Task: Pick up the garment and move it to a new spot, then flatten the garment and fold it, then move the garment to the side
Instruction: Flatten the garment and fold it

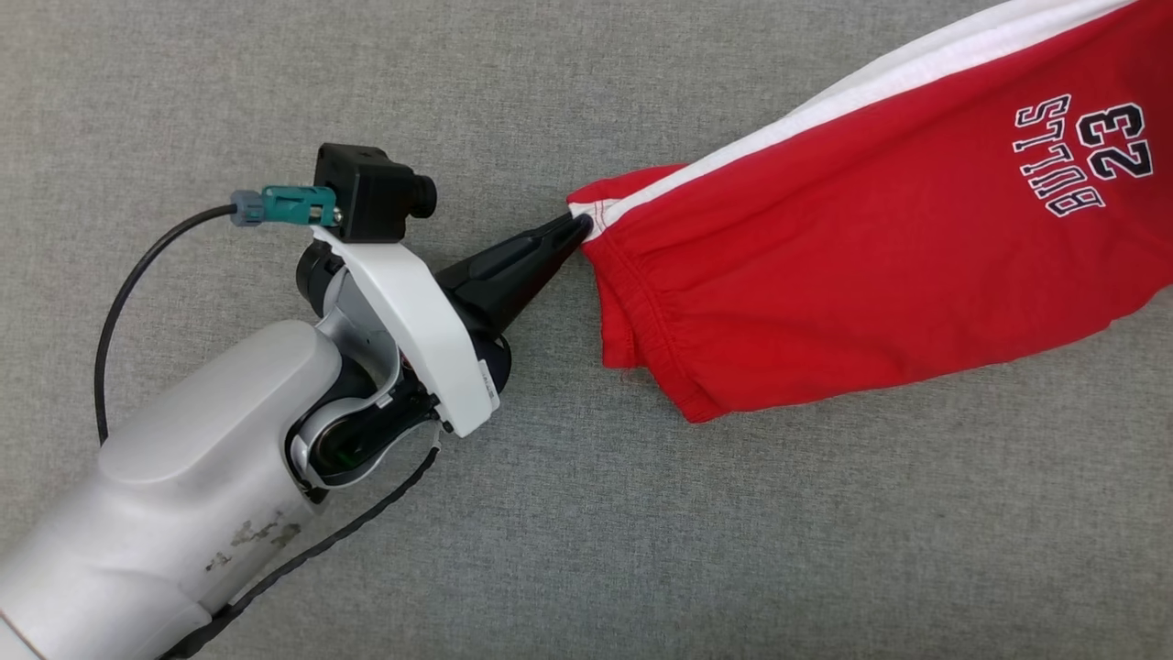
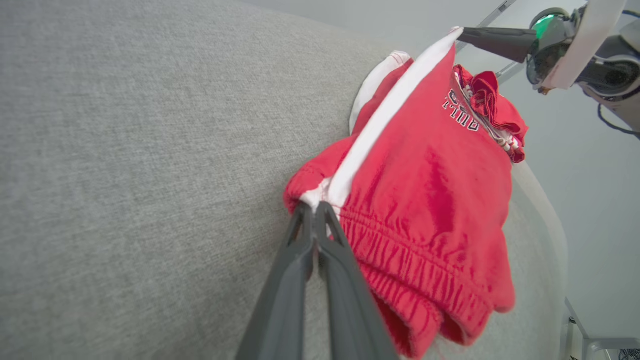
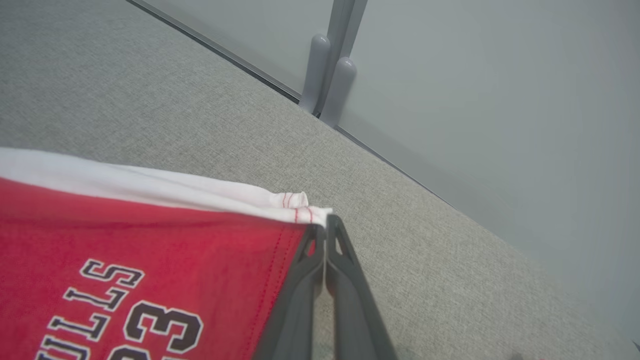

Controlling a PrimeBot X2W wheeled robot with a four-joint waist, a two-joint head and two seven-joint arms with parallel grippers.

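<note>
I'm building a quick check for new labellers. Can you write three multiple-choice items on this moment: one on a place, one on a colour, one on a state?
1. Where does the left gripper hold the shorts?
A. At the waistband corner, by the stripe
B. On the printed number
C. In the middle of a leg

2. What colour is the stripe down the side of the shorts?
A. Black
B. White
C. Blue

3. What is the state of the right gripper?
A. Open, hovering above the cloth
B. Shut on a hem corner of the shorts
C. Shut on nothing, lying on the bare surface

Answers:
1 A: the left wrist view shows the fingers pinching the gathered waistband where the stripe ends.
2 B: the band beside the red cloth is white in all three views.
3 B: the right wrist view shows the fingers closed on the stitched hem corner.
</note>
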